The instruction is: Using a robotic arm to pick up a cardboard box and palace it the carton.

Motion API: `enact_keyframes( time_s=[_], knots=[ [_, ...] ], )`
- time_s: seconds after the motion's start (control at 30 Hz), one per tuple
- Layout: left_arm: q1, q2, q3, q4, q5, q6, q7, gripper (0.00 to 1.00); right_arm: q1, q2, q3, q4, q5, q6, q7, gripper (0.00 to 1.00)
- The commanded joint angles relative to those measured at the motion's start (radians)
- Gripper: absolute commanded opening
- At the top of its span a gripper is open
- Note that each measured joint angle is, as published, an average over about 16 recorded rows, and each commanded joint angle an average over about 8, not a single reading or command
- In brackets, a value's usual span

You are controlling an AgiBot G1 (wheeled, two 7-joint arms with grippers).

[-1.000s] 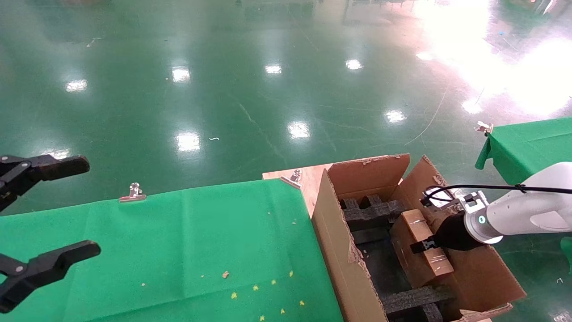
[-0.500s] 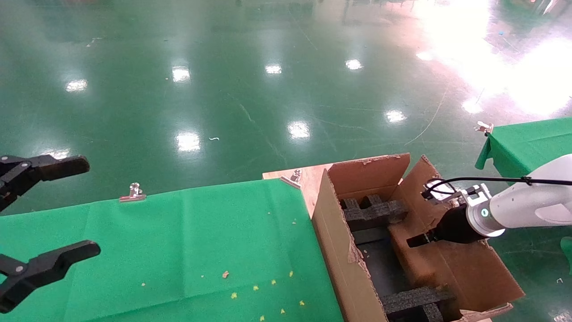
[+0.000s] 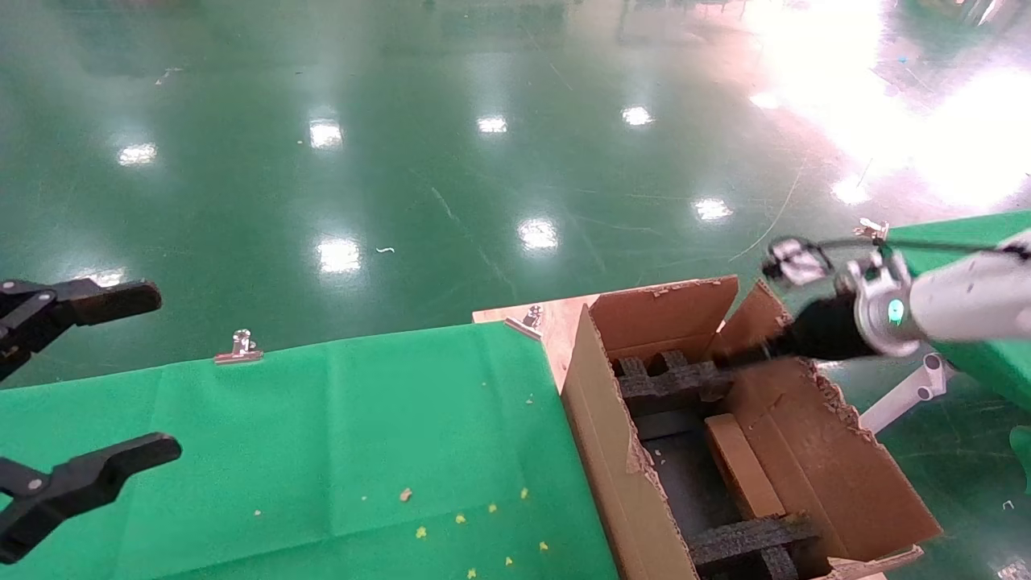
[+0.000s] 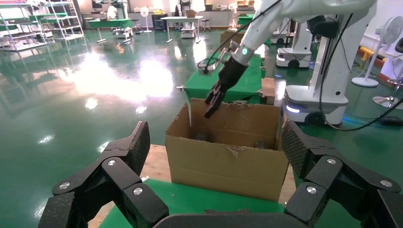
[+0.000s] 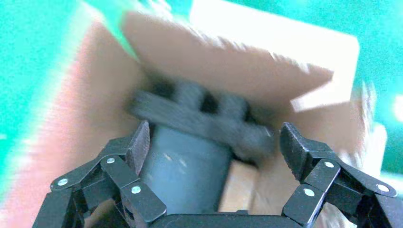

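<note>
The small brown cardboard box (image 3: 744,467) lies inside the large carton (image 3: 598,419), against its right wall between the black foam inserts (image 3: 672,383). My right gripper (image 3: 737,357) hangs above the carton's far end, apart from the box. In the right wrist view the right gripper (image 5: 216,140) is wide open and holds nothing, and below it are the foam (image 5: 204,111) and part of the box (image 5: 240,185). My left gripper (image 3: 165,374) stands open at the far left over the green table, facing the carton (image 4: 223,161) in the left wrist view.
A green cloth table (image 3: 322,435) with metal clips (image 3: 238,346) adjoins the carton on its left. The carton rests on a wooden board (image 3: 556,318). A second green table (image 3: 950,258) stands at the right. Shiny green floor lies beyond.
My right gripper let go of the cardboard box and rose up and back out of the carton. The box now lies lower inside. The left arm has not moved.
</note>
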Motion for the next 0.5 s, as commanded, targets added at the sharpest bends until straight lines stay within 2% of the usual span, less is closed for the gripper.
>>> enact_keyframes(
  time_s=[0.03, 0.27, 0.4, 0.5],
  knots=[
    [0.000, 0.000, 0.000, 0.000, 0.000, 0.000, 0.000, 1.00, 0.032, 0.026, 0.010, 0.065, 0.003, -0.005, 0.002, 1.00],
    [0.000, 0.000, 0.000, 0.000, 0.000, 0.000, 0.000, 1.00, 0.035, 0.169, 0.091, 0.353, 0.176, -0.038, -0.078, 1.00],
    [0.000, 0.000, 0.000, 0.000, 0.000, 0.000, 0.000, 1.00, 0.015, 0.216, 0.125, 0.433, 0.282, -0.080, -0.133, 1.00],
    [0.000, 0.000, 0.000, 0.000, 0.000, 0.000, 0.000, 1.00, 0.006, 0.231, 0.138, 0.457, 0.324, -0.099, -0.149, 1.00]
  ],
)
